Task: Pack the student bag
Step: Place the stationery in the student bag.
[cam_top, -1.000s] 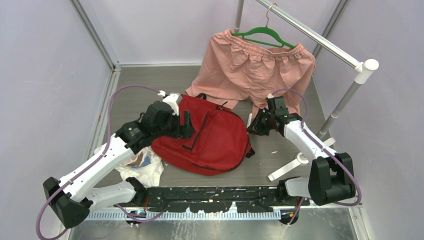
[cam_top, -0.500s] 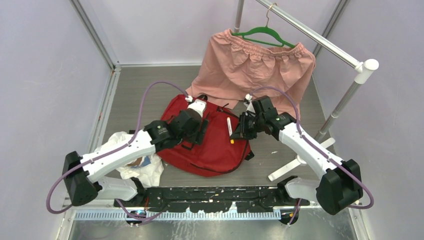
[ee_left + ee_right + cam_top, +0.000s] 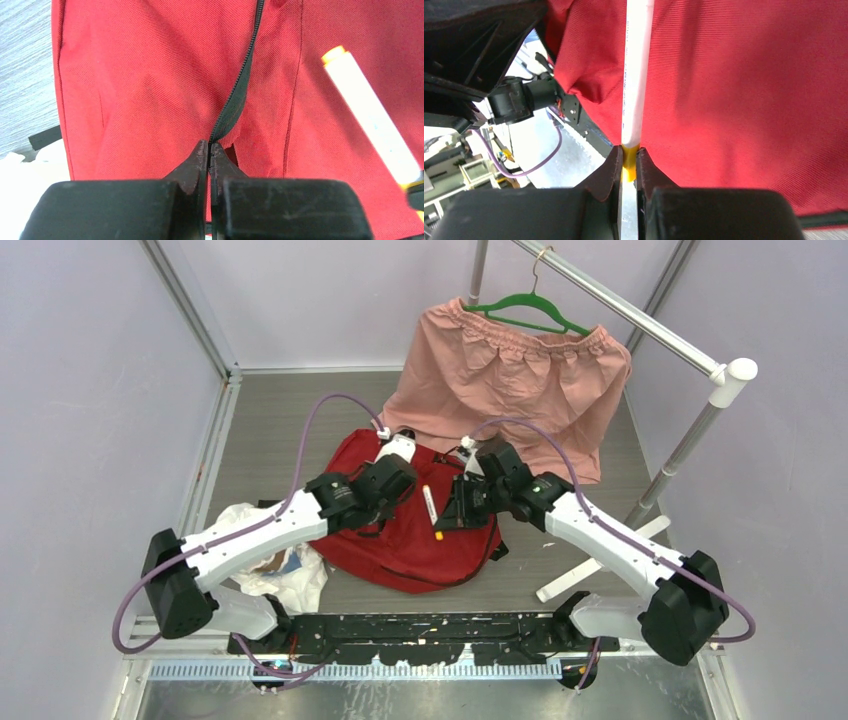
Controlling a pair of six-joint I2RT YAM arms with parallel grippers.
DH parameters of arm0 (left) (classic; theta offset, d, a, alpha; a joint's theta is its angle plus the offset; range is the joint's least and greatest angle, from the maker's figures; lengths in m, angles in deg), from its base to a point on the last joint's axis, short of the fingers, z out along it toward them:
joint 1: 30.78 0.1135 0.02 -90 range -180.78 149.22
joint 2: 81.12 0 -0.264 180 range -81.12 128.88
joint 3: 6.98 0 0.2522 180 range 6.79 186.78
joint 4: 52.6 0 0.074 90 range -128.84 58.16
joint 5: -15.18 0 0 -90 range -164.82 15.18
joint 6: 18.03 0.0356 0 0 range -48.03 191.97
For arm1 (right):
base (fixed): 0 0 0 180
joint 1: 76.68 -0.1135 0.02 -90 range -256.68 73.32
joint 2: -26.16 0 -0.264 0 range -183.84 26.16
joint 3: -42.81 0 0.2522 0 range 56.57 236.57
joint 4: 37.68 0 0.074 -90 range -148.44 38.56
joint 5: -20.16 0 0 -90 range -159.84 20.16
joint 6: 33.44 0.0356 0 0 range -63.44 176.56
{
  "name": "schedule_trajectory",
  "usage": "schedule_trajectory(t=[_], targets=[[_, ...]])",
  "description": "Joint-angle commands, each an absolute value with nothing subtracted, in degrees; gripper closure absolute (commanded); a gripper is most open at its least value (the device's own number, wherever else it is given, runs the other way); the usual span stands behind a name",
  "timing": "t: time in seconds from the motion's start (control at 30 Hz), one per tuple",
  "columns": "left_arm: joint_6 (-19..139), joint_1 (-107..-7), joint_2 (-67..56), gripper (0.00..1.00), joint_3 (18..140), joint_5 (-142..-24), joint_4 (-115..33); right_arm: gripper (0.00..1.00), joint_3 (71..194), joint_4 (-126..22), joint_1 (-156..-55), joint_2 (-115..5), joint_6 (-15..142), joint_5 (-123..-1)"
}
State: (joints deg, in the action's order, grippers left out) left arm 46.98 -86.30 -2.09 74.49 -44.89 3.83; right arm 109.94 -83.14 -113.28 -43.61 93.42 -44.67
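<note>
The student bag (image 3: 400, 540), red with a black zipper (image 3: 239, 85), lies flat in the middle of the table. My left gripper (image 3: 393, 503) is on top of it, its jaws shut on the near end of the zipper (image 3: 209, 146). A white marker (image 3: 433, 518) with yellow ends hangs just above the red fabric. My right gripper (image 3: 441, 503) is shut on it at its yellow band (image 3: 629, 162), and the marker's body (image 3: 636, 75) points away from the jaws. The same marker (image 3: 370, 120) shows at the right of the left wrist view.
Pink shorts (image 3: 515, 390) hang on a green hanger (image 3: 527, 308) from a metal rack (image 3: 690, 445) at the back right. A crumpled white plastic bag (image 3: 275, 565) lies left of the backpack. The arms' black base rail (image 3: 420, 628) runs along the near edge.
My left arm has come down a little over the backpack and its jaws have shut on the zipper. My right arm has carried the marker left, from beside the bag to above it.
</note>
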Motion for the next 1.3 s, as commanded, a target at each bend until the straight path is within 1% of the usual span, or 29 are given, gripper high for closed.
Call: schedule_trajectory(t=[0.0, 0.13, 0.43, 0.5, 0.6, 0.63, 0.7, 0.73, 0.8, 0.83, 0.97, 1.03, 1.1, 1.17, 1.27], targets=[[46.0, -85.7, -7.6, 1.0, 76.1, -44.9, 2.2, 0.99, 112.8, -74.2, -117.8, -46.0, 97.9, -43.9], [43.8, -84.5, -11.2, 1.0, 74.5, -50.1, 0.2, 0.99, 115.3, -68.6, -119.1, -51.0, 99.7, -41.5], [42.5, -83.6, -16.3, 1.0, 72.0, -56.5, -2.3, 0.99, 125.0, -63.3, -119.3, -63.2, 103.1, -40.5], [42.2, -83.6, -16.5, 1.0, 71.6, -58.0, -2.3, 0.99, 126.3, -59.3, -119.3, -65.4, 105.6, -42.4], [41.1, -83.6, -17.8, 1.0, 70.5, -59.5, -3.4, 0.98, 130.2, -57.9, -119.2, -70.9, 108.6, -48.5], [40.8, -83.6, -18.2, 1.0, 70.2, -59.7, -3.9, 0.92, 130.6, -55.3, -119.2, -72.3, 110.2, -49.9], [40.4, -83.6, -19.0, 1.0, 69.7, -59.7, -4.1, 0.61, 130.1, -49.0, -119.3, -74.4, 114.0, -50.0], [40.4, -83.5, -19.2, 1.0, 69.7, -59.6, -3.7, 0.5, 130.0, -47.5, -119.4, -75.0, 114.6, -49.6], [40.2, -83.5, -19.5, 1.0, 69.9, -58.9, -2.5, 0.38, 129.5, -47.4, -119.7, -74.7, 114.7, -49.0], [40.1, -83.4, -19.6, 1.0, 70.0, -58.7, -1.8, 0.34, 129.1, -48.1, -119.8, -73.9, 114.3, -48.9], [39.0, -83.0, -20.5, 0.75, 70.2, -58.2, -0.5, 0.31, 124.5, -54.2, -119.8, -68.1, 111.2, -51.4], [38.5, -82.9, -21.4, 0.68, 70.4, -58.1, -0.1, 0.31, 121.6, -57.7, -119.8, -64.1, 109.6, -53.4], [37.8, -82.7, -22.5, 0.64, 70.4, -57.9, 0.9, 0.31, 118.9, -60.9, -119.8, -60.0, 108.4, -55.7], [37.2, -82.6, -23.9, 0.63, 70.0, -57.6, 2.1, 0.31, 116.8, -63.2, -119.8, -56.5, 107.7, -57.8], [36.5, -82.5, -25.9, 0.63, 68.8, -57.9, 3.3, 0.37, 114.6, -64.4, -119.8, -53.1, 107.3, -59.3]])
